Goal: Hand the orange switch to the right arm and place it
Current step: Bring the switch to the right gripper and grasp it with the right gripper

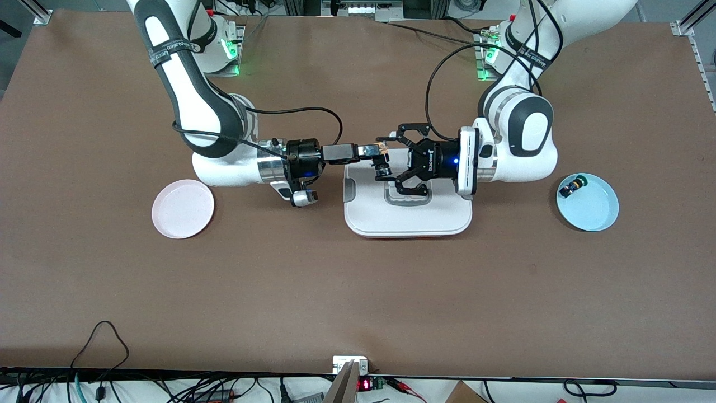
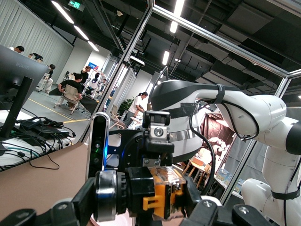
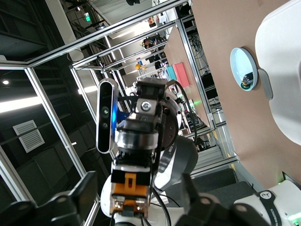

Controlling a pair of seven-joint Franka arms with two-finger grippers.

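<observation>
The orange switch (image 1: 382, 163) is a small black cylinder with a silver ring and an orange end, held in the air over the white tray (image 1: 408, 218). My left gripper (image 1: 390, 162), the black claw, is shut on the switch lengthwise. In the left wrist view its pads (image 2: 89, 200) press both ends of the switch (image 2: 157, 193). My right gripper (image 1: 379, 150) has narrow fingers and is open around the orange end. In the right wrist view its fingers (image 3: 70, 202) stand apart on either side of the switch (image 3: 130, 186) without touching it.
A pink plate (image 1: 183, 208) lies toward the right arm's end of the table. A light blue plate (image 1: 593, 210) toward the left arm's end holds a small switch with a green cap (image 1: 573, 186). The blue plate also shows in the right wrist view (image 3: 244, 63).
</observation>
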